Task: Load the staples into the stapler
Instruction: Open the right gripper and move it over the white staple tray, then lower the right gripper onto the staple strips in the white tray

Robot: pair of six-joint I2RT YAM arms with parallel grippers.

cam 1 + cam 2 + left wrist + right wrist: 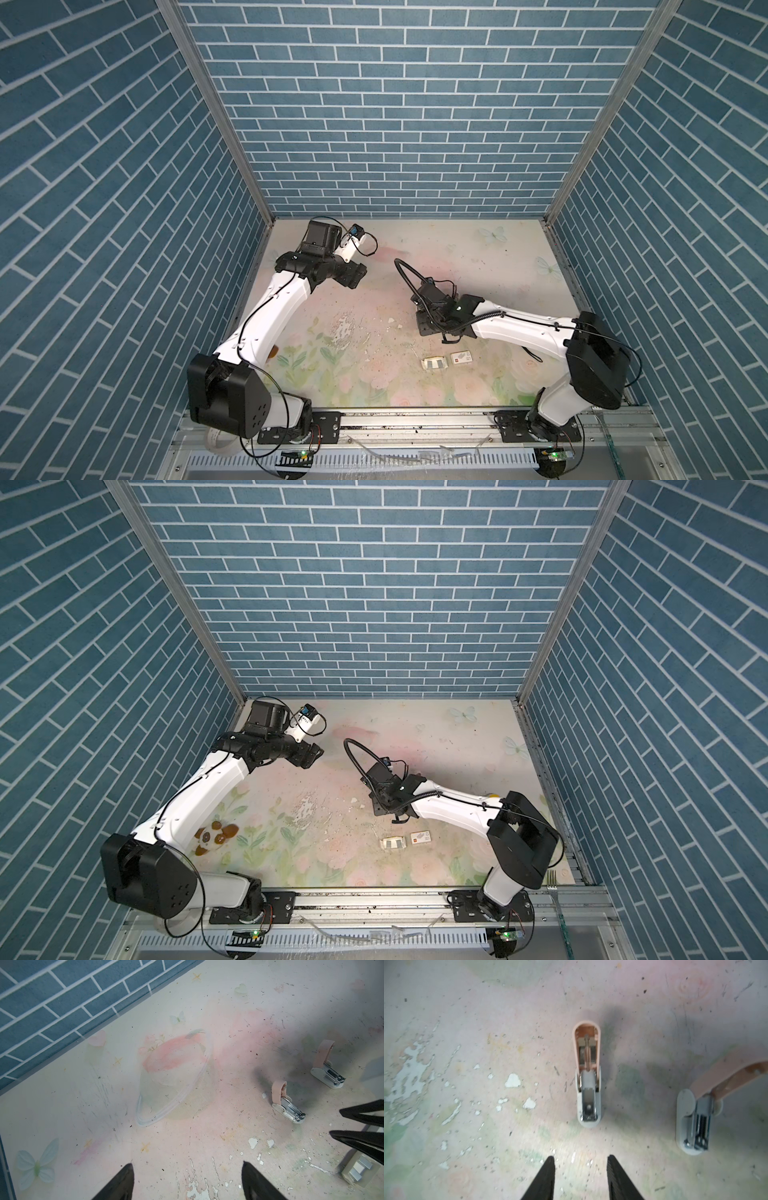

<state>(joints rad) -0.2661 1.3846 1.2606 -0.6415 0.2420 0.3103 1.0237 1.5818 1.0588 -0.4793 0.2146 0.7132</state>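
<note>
In the right wrist view a pink-and-white stapler [588, 1093] lies with its pink lid swung open and its metal channel bare. A second open stapler [694, 1120] lies beside it. Both show in the left wrist view, one stapler [287, 1105] nearer than the other stapler [327, 1070]. In both top views they are hidden under the right arm. The staples [360, 1165] sit in a small white tray [435, 363]. My right gripper [580, 1157] hangs open and empty just short of the nearer stapler. My left gripper [187, 1163] is open and empty over bare table at the back left.
A white sleeve with a red mark [461, 357] lies right of the tray. A plush toy [214, 833] lies by the left arm. A fork [555, 885] rests on the front right rail.
</note>
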